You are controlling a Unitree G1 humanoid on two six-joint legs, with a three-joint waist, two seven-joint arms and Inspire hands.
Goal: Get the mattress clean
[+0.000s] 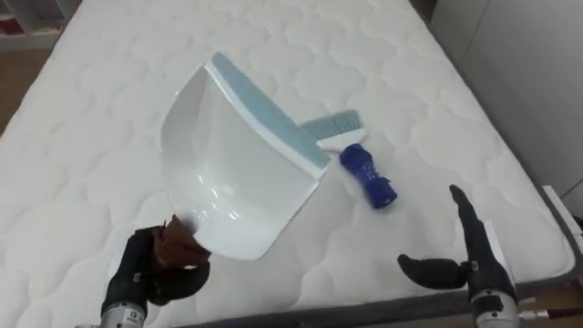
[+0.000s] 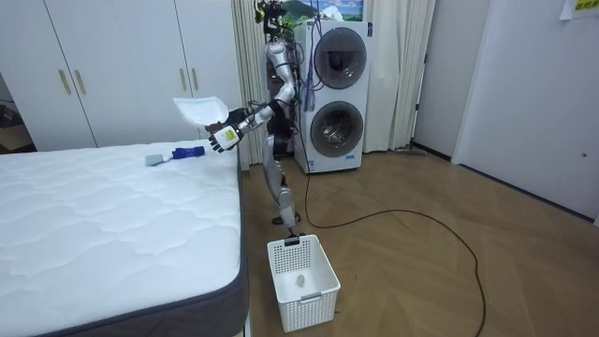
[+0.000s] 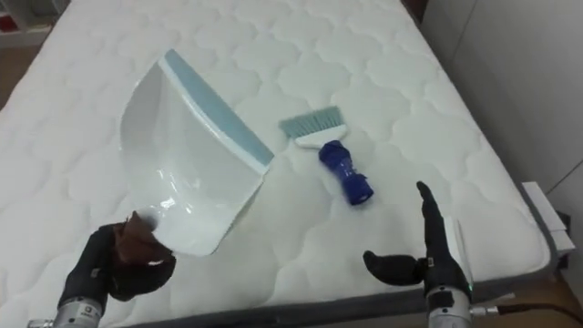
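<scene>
**Dustpan held above the bed, brush lying on the mattress**

The robot stood at the edge of the bed (image 1: 100,118), with two stacked washing machines (image 2: 337,94) behind it. Its left hand (image 1: 146,278), at the near left, was curled tight around the brown handle of a white dustpan (image 1: 232,173), holding it raised over the mattress with its pale blue lip pointing away. The blue-handled brush (image 1: 360,164) lay on the mattress just right of the pan. The right hand (image 1: 472,262) hovered at the near right, fingers straight and thumb spread, holding nothing. A white basket (image 2: 301,281) sat on the floor beside the bed.
</scene>
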